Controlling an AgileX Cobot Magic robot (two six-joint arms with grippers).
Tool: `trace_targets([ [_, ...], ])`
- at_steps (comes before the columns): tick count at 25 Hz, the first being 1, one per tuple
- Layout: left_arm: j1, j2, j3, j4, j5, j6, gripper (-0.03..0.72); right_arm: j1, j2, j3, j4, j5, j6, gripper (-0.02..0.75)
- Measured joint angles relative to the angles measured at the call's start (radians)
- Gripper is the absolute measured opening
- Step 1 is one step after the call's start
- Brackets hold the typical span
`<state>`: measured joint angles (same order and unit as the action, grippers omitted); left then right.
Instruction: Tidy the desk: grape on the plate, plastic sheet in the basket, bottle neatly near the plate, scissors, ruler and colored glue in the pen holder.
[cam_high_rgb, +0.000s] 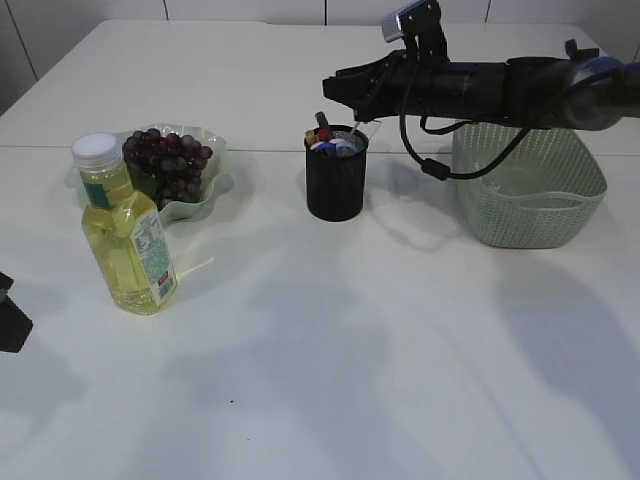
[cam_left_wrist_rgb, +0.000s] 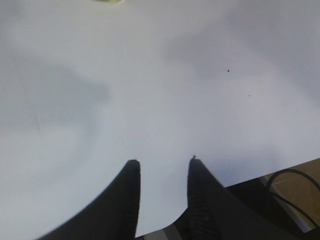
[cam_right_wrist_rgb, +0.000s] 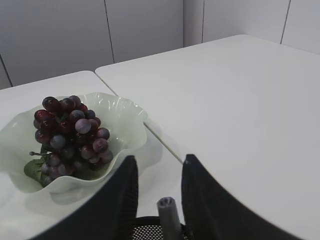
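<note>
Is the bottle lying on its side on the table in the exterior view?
No, the bottle stands upright on the table, white cap on top, in front of the plate of grapes.

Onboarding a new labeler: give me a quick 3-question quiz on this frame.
1. True or false: the grapes are on the plate.
2. Which arm's tool is over the pen holder? A) left B) right
3. Fill in: the bottle stands ____ on the table.

Key:
1. True.
2. B; the right tool is open above it, and the left tool is over bare table.
3. Upright.
</note>
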<state>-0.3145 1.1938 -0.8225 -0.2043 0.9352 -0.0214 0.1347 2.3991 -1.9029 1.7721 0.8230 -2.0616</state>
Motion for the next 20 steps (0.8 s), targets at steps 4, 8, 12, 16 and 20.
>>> trace_targets([
  [4,0.000,0.000,0.000,0.000,0.000,0.000,0.239,0.000,0.000,0.000,0.000,0.000,0.021,0.266],
  [8,0.000,0.000,0.000,0.000,0.000,0.000,0.239,-0.001,-0.015,0.000,-0.012,-0.051,0.163,0.269],
  [12,0.000,0.000,0.000,0.002,0.000,0.000,0.239,-0.002,-0.101,0.000,-0.164,-0.174,0.466,0.269],
  [16,0.000,0.000,0.000,0.020,0.000,0.002,0.250,-0.005,-0.251,0.000,-0.551,-0.157,0.846,0.269],
  [20,0.000,0.000,0.000,0.043,0.000,0.002,0.245,-0.005,-0.395,0.000,-0.954,-0.017,1.279,0.269],
])
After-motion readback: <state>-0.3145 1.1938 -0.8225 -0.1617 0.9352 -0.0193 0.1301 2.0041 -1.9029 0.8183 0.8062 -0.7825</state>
